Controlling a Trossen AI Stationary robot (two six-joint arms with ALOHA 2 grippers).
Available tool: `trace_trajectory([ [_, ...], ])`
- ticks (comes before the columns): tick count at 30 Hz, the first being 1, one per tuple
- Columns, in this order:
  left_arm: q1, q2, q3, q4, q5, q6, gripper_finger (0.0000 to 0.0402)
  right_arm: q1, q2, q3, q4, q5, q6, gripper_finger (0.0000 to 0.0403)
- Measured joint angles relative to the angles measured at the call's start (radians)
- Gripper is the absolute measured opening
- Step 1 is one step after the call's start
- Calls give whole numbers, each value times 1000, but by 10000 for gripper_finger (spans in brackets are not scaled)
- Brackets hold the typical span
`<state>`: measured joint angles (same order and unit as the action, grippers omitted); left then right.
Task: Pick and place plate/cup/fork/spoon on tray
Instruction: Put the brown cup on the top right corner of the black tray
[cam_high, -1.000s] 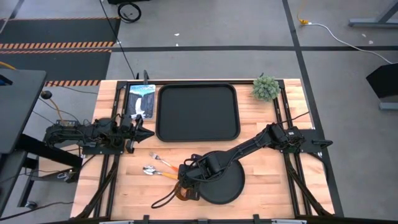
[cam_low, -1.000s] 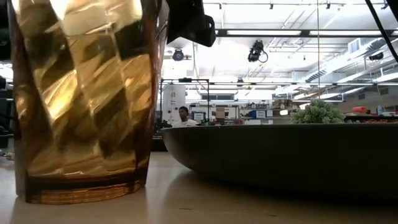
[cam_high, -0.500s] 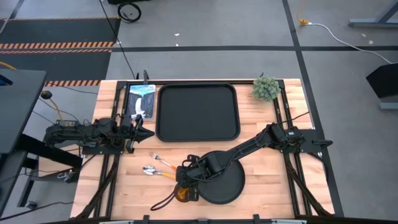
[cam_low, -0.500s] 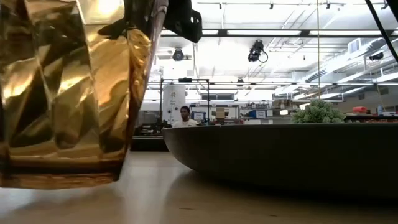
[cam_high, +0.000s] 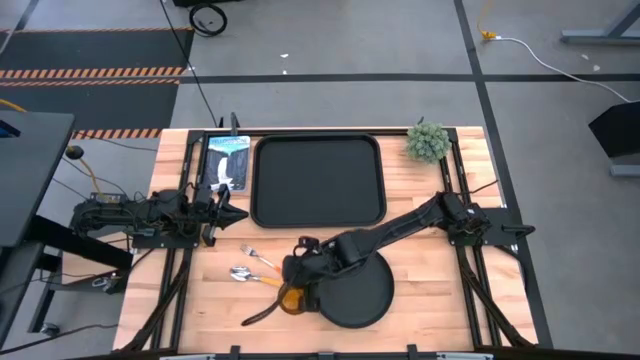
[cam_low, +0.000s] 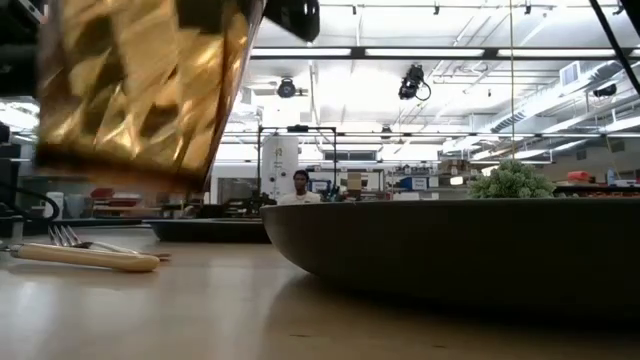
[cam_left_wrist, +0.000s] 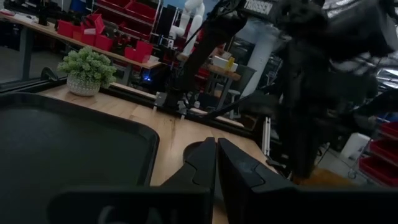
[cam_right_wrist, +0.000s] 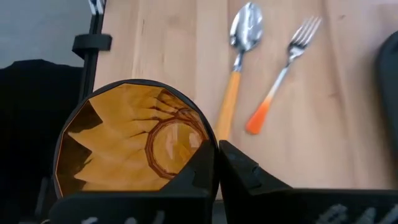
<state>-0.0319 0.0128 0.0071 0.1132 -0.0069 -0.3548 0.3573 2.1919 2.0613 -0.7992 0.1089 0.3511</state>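
Cup (cam_low: 140, 85) lifted clear of the table, hanging above the wood at the near edge, pinched at its rim by the right gripper (cam_right_wrist: 216, 163); fingers clenched on the cup wall, amber ribbed inside plainly seen from the right wrist. Seen from overhead, cup (cam_high: 290, 298) just beside the near-left edge of the plate (cam_high: 360, 295). Judged as the carry step: pick done, place not yet done.

Just beyond, spoon (cam_right_wrist: 241, 56) and fork (cam_right_wrist: 287, 68) lying side by side on the bare wood, handles toward the cup, apart from each other and from the plate. Fork tines and a pale handle (cam_low: 85, 255) also visible low across the table.

Farther back, tray (cam_high: 317, 180) holding nothing of the set. Next move likely to call for a swing across the spoon and fork, high enough to clear the raised rim, then an upright set-down inside. Left gripper (cam_left_wrist: 216, 163) resting by the tray's left side, fingers pressed together, waiting. Plant (cam_high: 427, 141) at the far right corner, picture card (cam_high: 227, 160) left of the tray.
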Motion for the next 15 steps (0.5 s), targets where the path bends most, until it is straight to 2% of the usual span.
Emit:
trace_trajectory([
  [4,0,0,0,6,-16,0,23,-27,-70,0,-79,15,-56,15],
  [8,0,0,0,6,-50,0,23,-76,-126,1,-194,73,-95,15],
  [15,0,0,0,4,-60,0,23,-230,-178,1,-395,129,-167,15],
])
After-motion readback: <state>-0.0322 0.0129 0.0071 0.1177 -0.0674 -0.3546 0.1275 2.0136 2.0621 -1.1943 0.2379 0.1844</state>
